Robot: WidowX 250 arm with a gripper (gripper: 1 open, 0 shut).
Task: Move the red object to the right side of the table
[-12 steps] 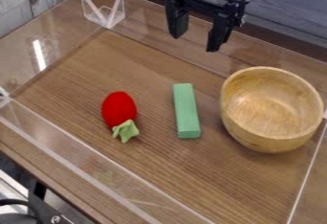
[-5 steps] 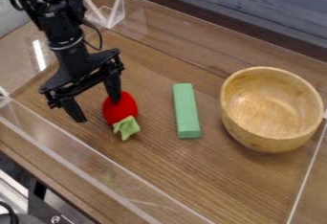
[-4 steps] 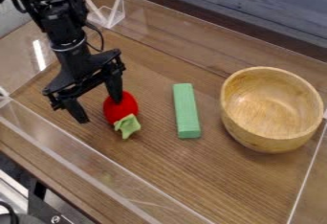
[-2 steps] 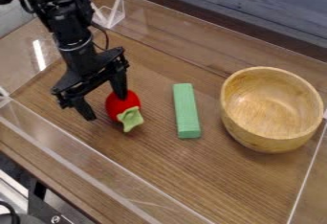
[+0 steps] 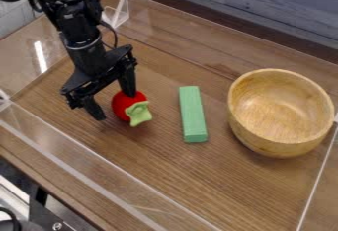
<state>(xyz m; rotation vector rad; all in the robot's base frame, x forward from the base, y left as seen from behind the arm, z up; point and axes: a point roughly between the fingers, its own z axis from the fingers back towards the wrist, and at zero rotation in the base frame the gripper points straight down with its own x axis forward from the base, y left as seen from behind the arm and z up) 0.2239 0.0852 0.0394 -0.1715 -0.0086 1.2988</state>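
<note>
**Tool lowered over the strawberry, grasp not yet made**

While the red object is being pushed rightward, the scene is best laid out around the wooden bowl [image 5: 280, 112], the largest thing present. The surface [image 5: 199, 181], a brown wood-grain top bordered by low clear walls, is seen to carry everything; the bowl is set toward its right end, upright and empty, and so marks the side to which the task points. The arm is seen well to the left of the bowl, pointed downward, presumably so that the fingers can come down on either side of a small low thing. The tool [image 5: 106, 95] is held wide apart, with nothing gripped; dark fingers are seen beside and behind the red object, but contact cannot be made out. A flat green block [image 5: 195, 114] is laid lengthwise between the bowl and the tool, apart from both. The red object [image 5: 128, 106], a small toy strawberry whose pale green leaves are turned toward the block, is found left of that block, far from the bowl. Pushing the strawberry rightward is judged to be the step in hand.
</note>
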